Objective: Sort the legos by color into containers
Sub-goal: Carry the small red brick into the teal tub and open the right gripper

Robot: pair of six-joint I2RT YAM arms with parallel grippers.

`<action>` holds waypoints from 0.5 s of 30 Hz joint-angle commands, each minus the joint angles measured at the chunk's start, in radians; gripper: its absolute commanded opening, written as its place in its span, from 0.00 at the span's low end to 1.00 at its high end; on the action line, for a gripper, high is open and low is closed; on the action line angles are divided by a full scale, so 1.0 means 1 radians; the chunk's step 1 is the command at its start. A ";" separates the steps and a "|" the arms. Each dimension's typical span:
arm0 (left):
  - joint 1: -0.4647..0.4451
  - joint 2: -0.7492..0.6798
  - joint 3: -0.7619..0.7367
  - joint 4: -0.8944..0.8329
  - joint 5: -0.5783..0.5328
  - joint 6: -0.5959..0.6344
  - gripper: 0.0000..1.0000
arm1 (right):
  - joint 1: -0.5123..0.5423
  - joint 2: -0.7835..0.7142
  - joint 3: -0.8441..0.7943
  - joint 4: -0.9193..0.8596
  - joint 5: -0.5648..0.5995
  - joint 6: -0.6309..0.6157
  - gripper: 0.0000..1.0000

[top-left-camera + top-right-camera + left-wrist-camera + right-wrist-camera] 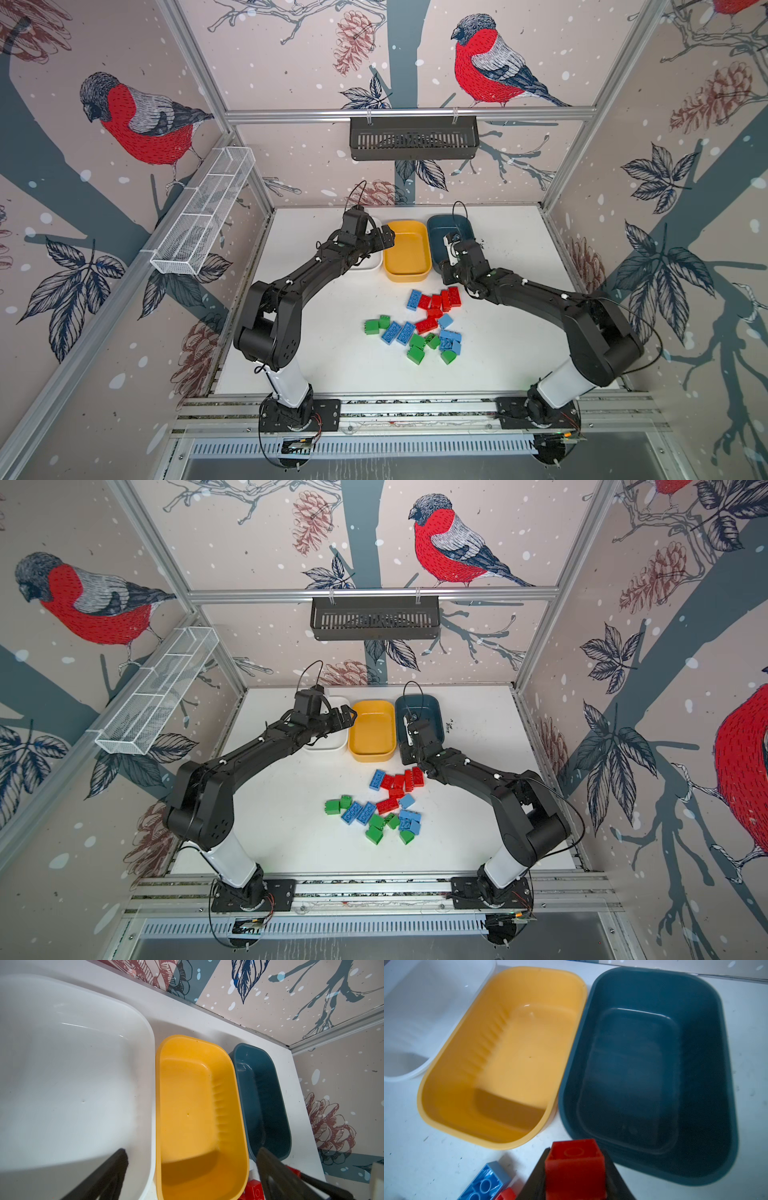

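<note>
We see the right tool (pixel 574 1180) gripping a red brick (pixel 574 1159), seemingly over the teal tub (pixel 702 1043)'s rim; left tool (pixel 192 1167) wide.

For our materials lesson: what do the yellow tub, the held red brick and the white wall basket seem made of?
Yellow tub: likely moulded plastic, smooth semi-gloss, with glints.
Red brick: hard plastic, apparently; crisp moulded stud ring.
White basket: probably painted wire mesh; see-through grid.
</note>
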 commanded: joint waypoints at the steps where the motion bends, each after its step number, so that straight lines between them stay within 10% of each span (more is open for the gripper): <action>1: -0.008 -0.032 -0.023 -0.008 -0.062 0.017 0.97 | -0.042 0.050 0.066 -0.015 0.008 0.031 0.34; 15: -0.008 -0.100 -0.096 0.003 -0.085 0.012 0.97 | -0.116 0.344 0.439 -0.229 0.091 0.058 0.46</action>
